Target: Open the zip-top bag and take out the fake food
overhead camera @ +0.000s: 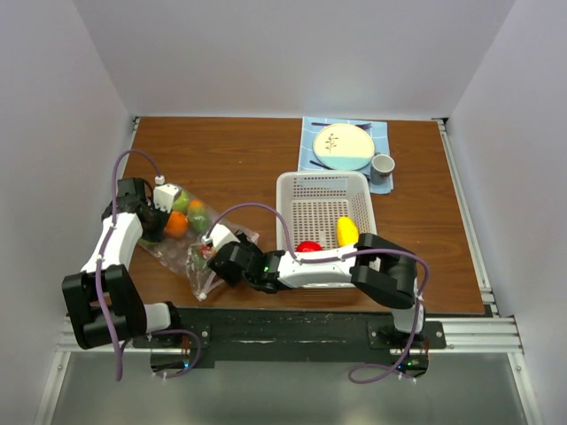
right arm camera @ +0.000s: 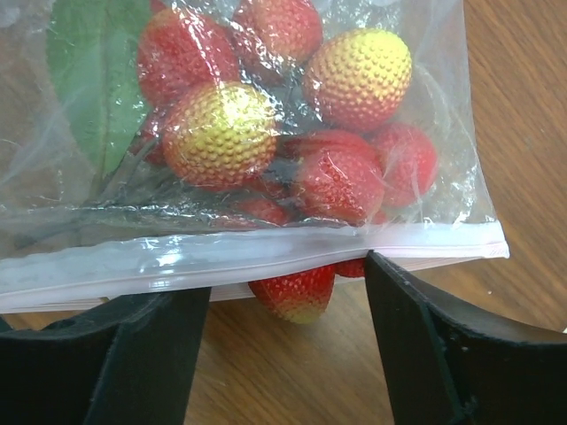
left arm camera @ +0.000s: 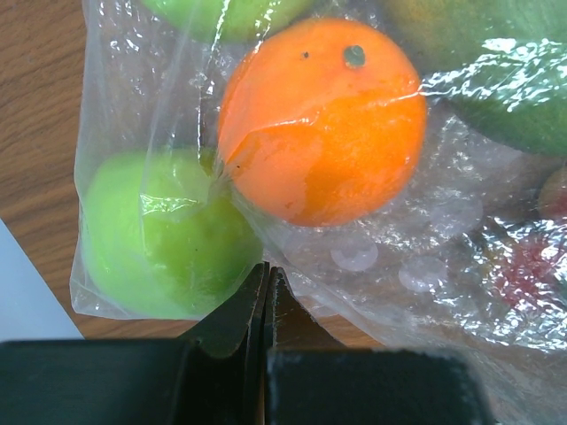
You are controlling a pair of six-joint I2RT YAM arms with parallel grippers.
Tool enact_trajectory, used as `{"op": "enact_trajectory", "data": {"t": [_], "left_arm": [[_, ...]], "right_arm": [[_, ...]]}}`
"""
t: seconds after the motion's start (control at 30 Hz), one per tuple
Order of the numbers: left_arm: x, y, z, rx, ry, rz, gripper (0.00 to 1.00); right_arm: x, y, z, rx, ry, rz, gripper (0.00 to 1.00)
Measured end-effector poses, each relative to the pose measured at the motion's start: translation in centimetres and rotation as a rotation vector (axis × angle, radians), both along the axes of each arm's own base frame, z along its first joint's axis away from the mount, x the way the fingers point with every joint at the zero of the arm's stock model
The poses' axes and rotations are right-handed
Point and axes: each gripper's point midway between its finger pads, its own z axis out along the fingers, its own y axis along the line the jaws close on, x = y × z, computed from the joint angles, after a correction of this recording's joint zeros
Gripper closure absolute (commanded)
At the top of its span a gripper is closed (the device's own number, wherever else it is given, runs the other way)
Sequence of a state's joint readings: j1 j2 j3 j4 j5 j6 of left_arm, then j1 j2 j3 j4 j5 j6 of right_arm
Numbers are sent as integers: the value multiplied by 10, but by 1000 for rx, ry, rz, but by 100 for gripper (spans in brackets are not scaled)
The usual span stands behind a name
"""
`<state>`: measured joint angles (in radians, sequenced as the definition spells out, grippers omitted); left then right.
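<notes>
The zip-top bag (overhead camera: 188, 243) lies on the table at the left, with an orange (overhead camera: 175, 224) and green fruits (overhead camera: 197, 215) inside. My left gripper (overhead camera: 165, 200) is at the bag's far end. In the left wrist view its jaws (left arm camera: 266, 270) are shut, pinching the bag's film (left arm camera: 372, 266) beside a green fruit (left arm camera: 159, 235) and the orange (left arm camera: 323, 119). My right gripper (overhead camera: 213, 249) is open at the zip end. Its fingers (right arm camera: 285, 285) stand on either side of a lychee (right arm camera: 295, 292) poking out under the zip strip (right arm camera: 266, 252). More lychees (right arm camera: 217, 133) sit inside the bag.
A white perforated basket (overhead camera: 323, 188) stands right of the bag and holds a yellow lemon (overhead camera: 347, 231) and a red round fruit (overhead camera: 308, 247). A plate (overhead camera: 344, 146), a cup (overhead camera: 382, 165) and cutlery lie on a blue mat at the back.
</notes>
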<state>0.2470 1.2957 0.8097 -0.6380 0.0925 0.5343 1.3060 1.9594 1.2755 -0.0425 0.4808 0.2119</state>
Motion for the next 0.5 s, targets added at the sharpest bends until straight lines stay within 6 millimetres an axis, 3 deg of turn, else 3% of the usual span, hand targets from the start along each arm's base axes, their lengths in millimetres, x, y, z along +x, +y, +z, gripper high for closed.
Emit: {"op": "enact_trajectory", "data": {"t": [0.2,0.33,0.5], "left_arm": [[0,0,0,1,-2,0,100],[0,0,1,1,-5,-1,100],[0,-1,1,-3,-6,-2,100]], "right_arm": [[-1,-15,4,16,5,-62,22],[-8,-35,21,63,17,-94,23],[-10,-32,33,114,26,-105,25]]}}
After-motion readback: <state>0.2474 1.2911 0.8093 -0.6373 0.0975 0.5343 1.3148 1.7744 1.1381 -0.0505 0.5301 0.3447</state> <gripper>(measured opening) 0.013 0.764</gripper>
